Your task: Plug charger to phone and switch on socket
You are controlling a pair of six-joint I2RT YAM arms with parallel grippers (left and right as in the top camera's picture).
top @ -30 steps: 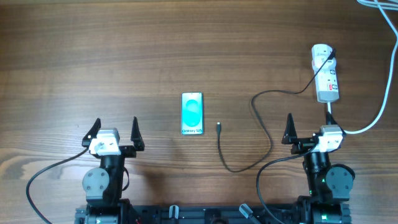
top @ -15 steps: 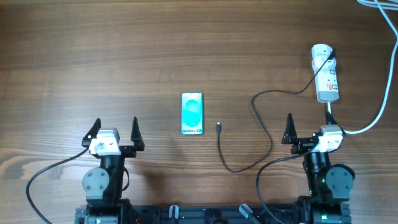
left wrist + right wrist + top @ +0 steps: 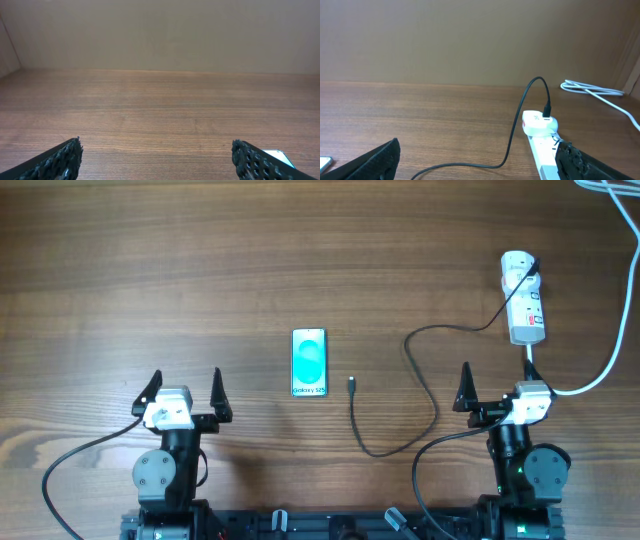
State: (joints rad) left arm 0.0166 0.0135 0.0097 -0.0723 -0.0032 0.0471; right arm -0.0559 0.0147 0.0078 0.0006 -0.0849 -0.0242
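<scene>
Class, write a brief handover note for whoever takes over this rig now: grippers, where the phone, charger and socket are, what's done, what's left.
Left gripper open, empty. Right gripper open, empty.
Phone lies flat mid-table, screen up; charger tip beside it on its right, apart, unplugged.
Socket far right, charger's other end in the white adapter on it.
Done: nothing at the phone. Left: plug tip into phone, switch socket on; switch state unreadable.

phone [image 3: 309,362]: the word "Galaxy" on the white band at its bottom
socket [image 3: 523,300]: red marks, too small to read
</scene>
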